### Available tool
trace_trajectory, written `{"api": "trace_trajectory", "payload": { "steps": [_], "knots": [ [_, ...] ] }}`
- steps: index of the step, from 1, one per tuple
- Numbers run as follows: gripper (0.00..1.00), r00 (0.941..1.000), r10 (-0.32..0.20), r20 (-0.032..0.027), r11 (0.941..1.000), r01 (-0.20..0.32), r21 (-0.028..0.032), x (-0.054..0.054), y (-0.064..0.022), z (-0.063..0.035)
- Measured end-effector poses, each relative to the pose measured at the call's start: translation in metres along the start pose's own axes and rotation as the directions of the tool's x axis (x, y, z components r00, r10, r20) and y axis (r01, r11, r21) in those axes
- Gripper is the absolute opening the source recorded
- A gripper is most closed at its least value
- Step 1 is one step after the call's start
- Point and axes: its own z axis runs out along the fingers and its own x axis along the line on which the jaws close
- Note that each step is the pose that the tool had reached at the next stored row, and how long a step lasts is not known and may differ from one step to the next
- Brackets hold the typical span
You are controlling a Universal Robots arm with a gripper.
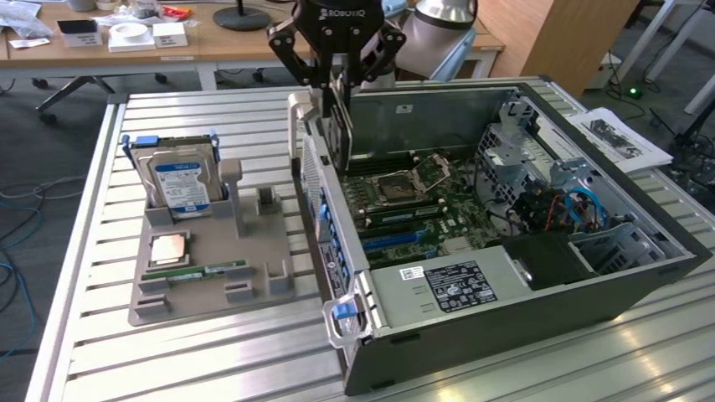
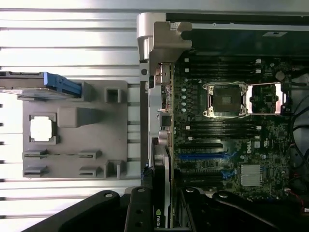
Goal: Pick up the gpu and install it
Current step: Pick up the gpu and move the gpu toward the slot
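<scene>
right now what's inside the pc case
A motherboard with an open cpu socket, blue slots, cables and a power supply. Whatever lies under the supply is hidden.

Slatted metal table [image 1: 201,360], wooden desk [image 1: 223,46] behind, wooden cabinet [image 1: 558,33], dark grey floor [image 1: 56,142], loose cables [image 1: 20,205]

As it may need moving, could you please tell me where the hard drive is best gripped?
I would grip the hard drive by its upper half, across its broad faces, from above: it stands upright, lower end in the grey holder.
</scene>
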Motion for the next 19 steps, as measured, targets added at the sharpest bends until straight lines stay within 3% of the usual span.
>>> {"api": "trace_trajectory", "payload": {
  "steps": [19],
  "knots": [
    [0.27, 1.0, 0.0, 0.0, 1.0, 0.0, -0.0011, -0.061, 0.0034, 0.0018]
  ]
}}
